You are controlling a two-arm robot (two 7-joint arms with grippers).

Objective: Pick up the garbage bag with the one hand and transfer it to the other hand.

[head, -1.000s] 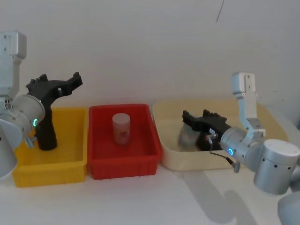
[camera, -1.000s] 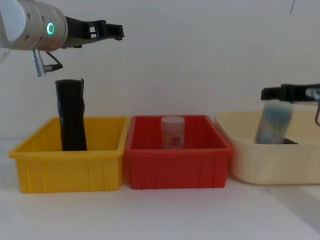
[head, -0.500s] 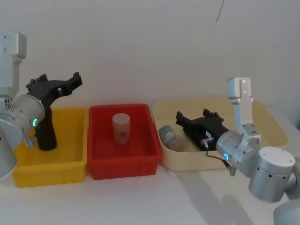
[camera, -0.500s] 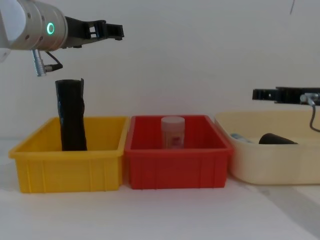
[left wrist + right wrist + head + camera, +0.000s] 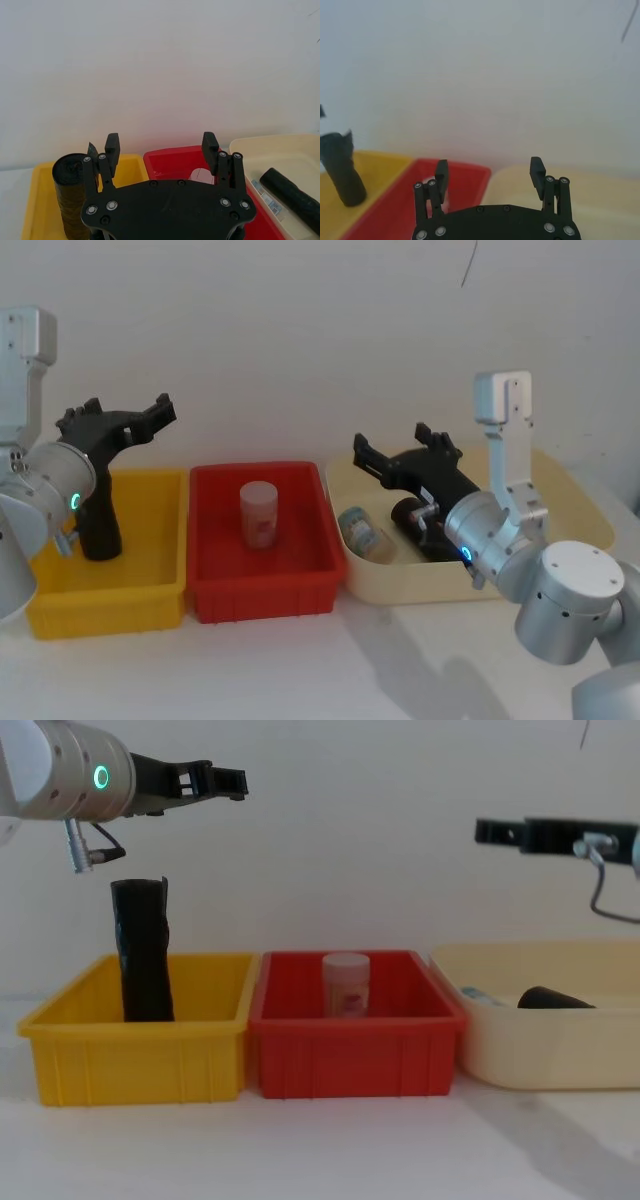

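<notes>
Garbage bag (image 5: 425, 530) lying in the cream tub (image 5: 575, 500) at right of frame, below and clear of the right gripper (image 5: 395, 453) with fingers spread empty, left gripper (image 5: 118, 417) spread empty at upper left above the yellow bin (image 5: 150, 590).

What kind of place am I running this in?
Probably a lab or test bench rather than a home: a plain white table against a bare white wall, with a yellow bin, a red bin and a cream tub set in a row.
</notes>
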